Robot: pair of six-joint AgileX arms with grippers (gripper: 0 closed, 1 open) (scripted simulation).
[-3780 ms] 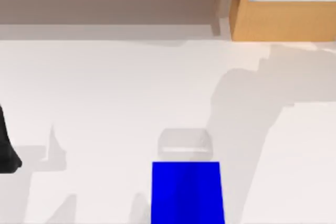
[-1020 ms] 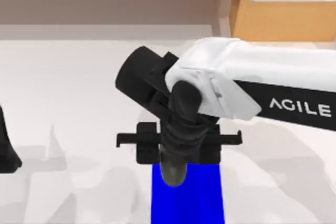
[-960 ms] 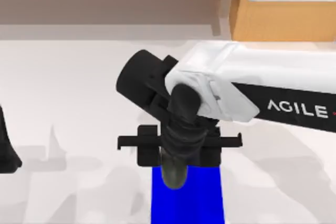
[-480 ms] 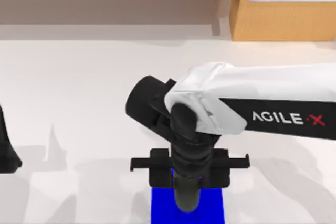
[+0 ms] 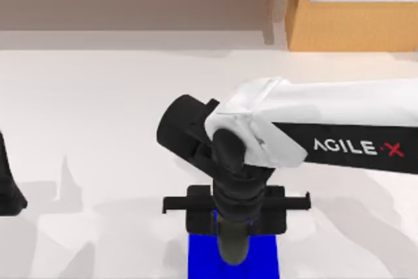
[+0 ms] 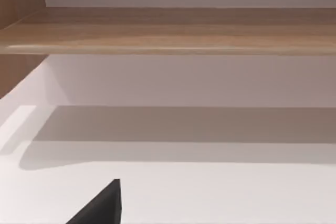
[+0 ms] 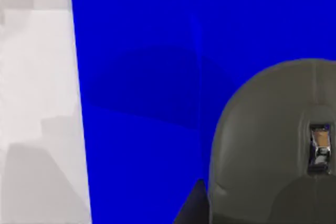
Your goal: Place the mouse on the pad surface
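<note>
One arm is working: the right gripper (image 5: 234, 223) is hanging over the far edge of the pad (image 5: 264, 259) at the table's (image 5: 98, 109) near side. The mouse (image 7: 273, 140) is sitting under it above the blue; I cannot tell whether the claw is gripping. Farther left, the left arm (image 5: 8, 184) is sitting parked.

The right gripper (image 5: 235, 210) has carried the mouse (image 7: 273, 145), seemingly, over the pad (image 5: 261, 256).

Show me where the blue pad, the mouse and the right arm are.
pad (image 7: 142, 103): right wrist view, bare middle of its blue surface.
mouse (image 7: 273, 129): right wrist view, its rounded grey top.
right arm (image 5: 339, 129): top view, its white forearm shell.
</note>
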